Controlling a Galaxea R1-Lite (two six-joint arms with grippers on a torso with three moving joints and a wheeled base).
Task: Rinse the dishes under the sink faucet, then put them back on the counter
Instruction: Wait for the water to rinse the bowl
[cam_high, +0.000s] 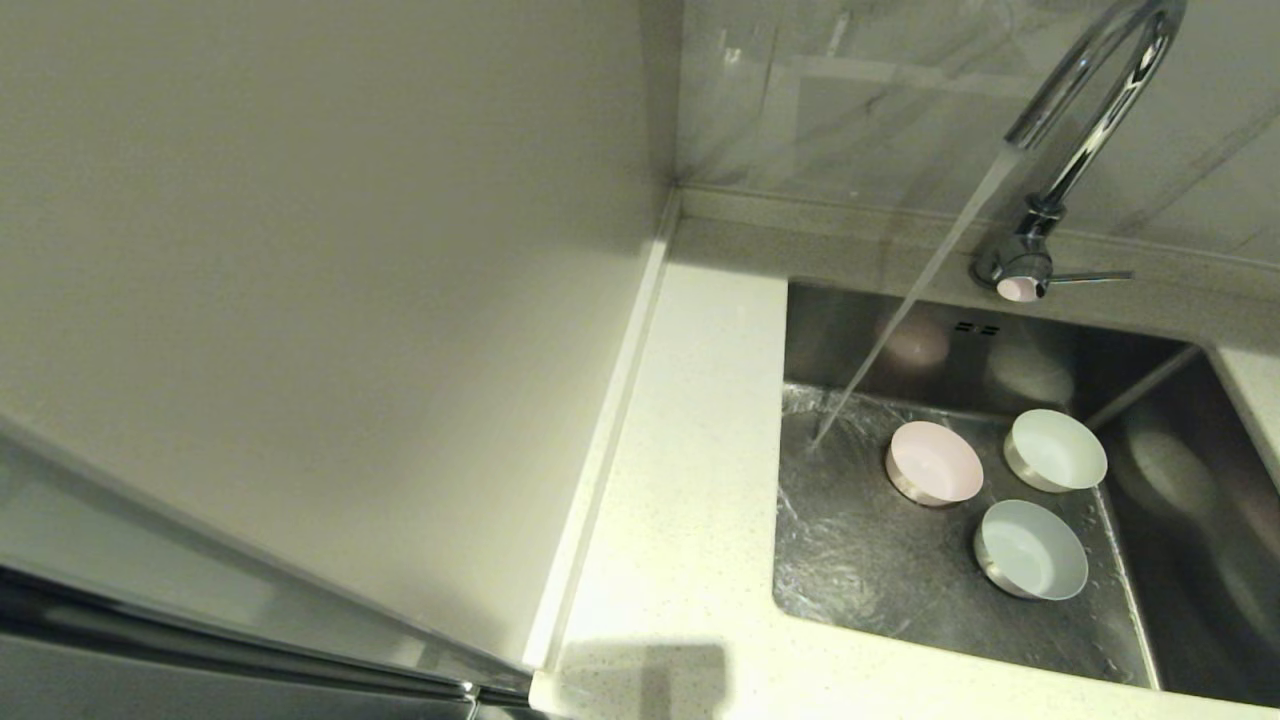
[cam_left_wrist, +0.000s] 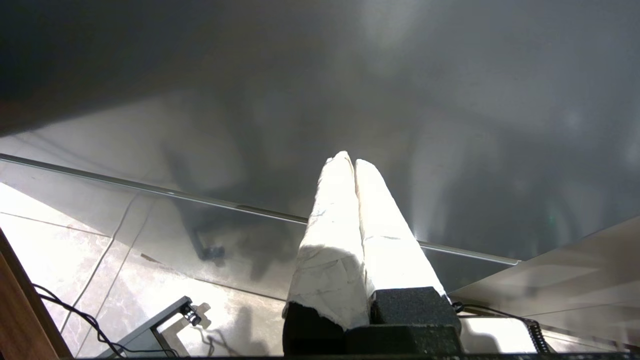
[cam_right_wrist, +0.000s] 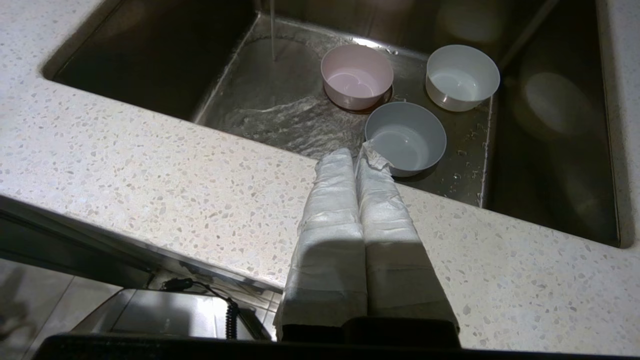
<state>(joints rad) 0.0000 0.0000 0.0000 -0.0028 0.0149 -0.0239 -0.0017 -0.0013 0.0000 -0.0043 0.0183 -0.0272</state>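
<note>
- You see the sink (cam_high: 1150, 600), a square-cornered steel basin with two overflow slots, its floor wet.
- The faucet (cam_high: 1085, 110), a chrome gooseneck with a thin side lever, pours a slanting stream onto the basin floor just beside the pink bowl (cam_high: 934, 463).
- The white bowl (cam_high: 1055, 450) and blue bowl (cam_high: 1030, 549) stand upright nearby, apart.
- The counter (cam_high: 680, 520), white and speckled, borders the basin.

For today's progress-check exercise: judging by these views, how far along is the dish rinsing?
Done: the faucet runs; three bowls, pink, white and blue, sit in the sink. In hand: nothing; the right gripper is shut above the counter, the left gripper parked. Left: rinsing, then returning bowls.
</note>
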